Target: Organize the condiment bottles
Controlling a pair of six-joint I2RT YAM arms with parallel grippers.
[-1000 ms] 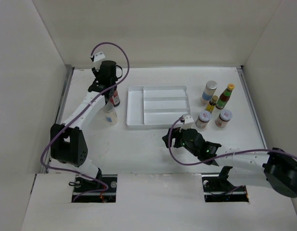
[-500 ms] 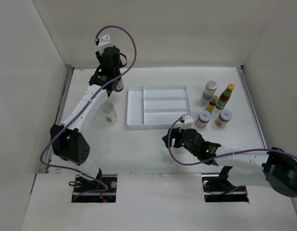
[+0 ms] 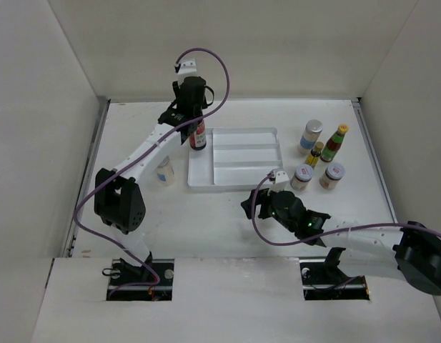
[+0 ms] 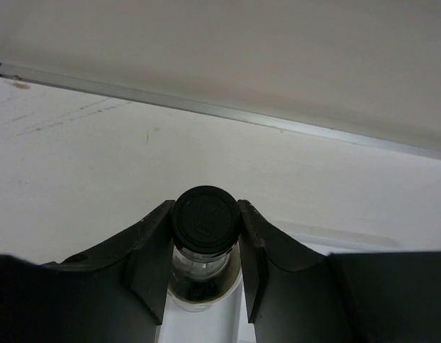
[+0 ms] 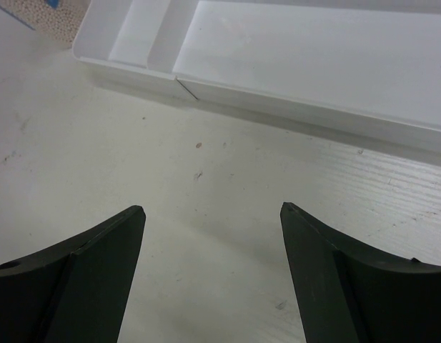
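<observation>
One black-capped bottle (image 3: 198,138) pinched at its cap by the left gripper (image 4: 206,230) over the tray (image 3: 234,188) rim; off-centre release could topple it. Right gripper (image 5: 211,209) idle, spread.

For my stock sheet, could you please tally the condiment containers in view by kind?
tall clear black-capped bottle: 1
red sauce bottle with yellow cap: 1
tiny dark yellow-capped bottle: 1
pale-lidded jars: 4
Total: 7
</observation>
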